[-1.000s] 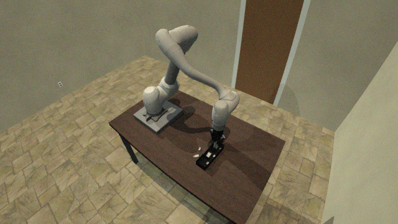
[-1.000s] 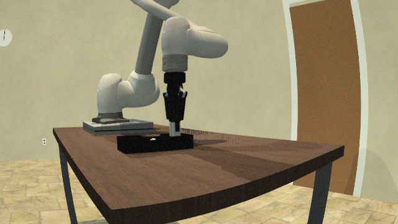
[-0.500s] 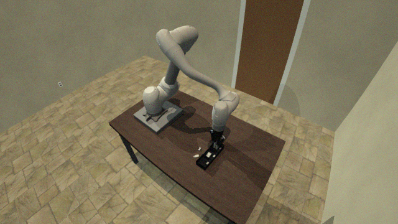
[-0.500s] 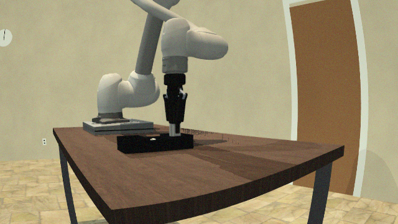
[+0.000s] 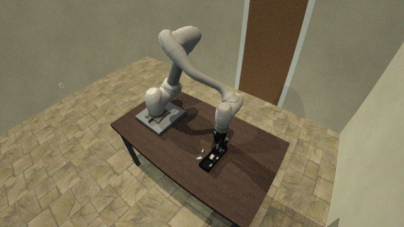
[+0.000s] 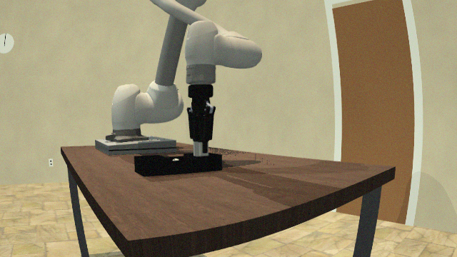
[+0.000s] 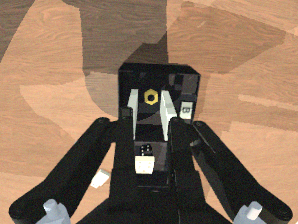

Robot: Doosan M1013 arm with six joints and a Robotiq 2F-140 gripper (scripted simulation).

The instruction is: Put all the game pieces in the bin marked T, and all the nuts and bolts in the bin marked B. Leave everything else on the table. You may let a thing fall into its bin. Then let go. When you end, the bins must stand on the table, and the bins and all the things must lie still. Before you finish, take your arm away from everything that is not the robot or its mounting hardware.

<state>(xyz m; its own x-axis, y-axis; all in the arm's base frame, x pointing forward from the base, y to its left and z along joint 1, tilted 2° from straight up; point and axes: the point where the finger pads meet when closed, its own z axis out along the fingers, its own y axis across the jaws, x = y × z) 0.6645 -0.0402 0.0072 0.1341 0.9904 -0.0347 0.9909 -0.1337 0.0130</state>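
Two black bins stand end to end on the table [image 5: 177, 164] [image 6: 250, 200]. In the wrist view the far bin [image 7: 174, 78] [image 5: 221, 152] [image 6: 211, 162] lies right under my gripper [image 7: 149, 116] [image 5: 218, 148] [image 6: 201, 153]. The gripper's fingers stand slightly apart, with their tips down inside this bin. A small yellow nut [image 7: 150, 98] lies loose between the fingertips, on the bin's floor. A small marked tag sits at that bin's right wall; I cannot read it. The near bin [image 5: 206, 165] [image 6: 153, 165] holds a white piece [image 7: 144, 164] [image 5: 212, 156] [image 6: 175, 159].
Two small white pieces [image 5: 202, 150] [image 5: 199, 157] lie on the table just left of the bins; one shows in the wrist view [image 7: 100, 177] beside my left finger link. The arm's grey base plate [image 5: 158, 124] [image 6: 143, 144] sits at the table's far left end.
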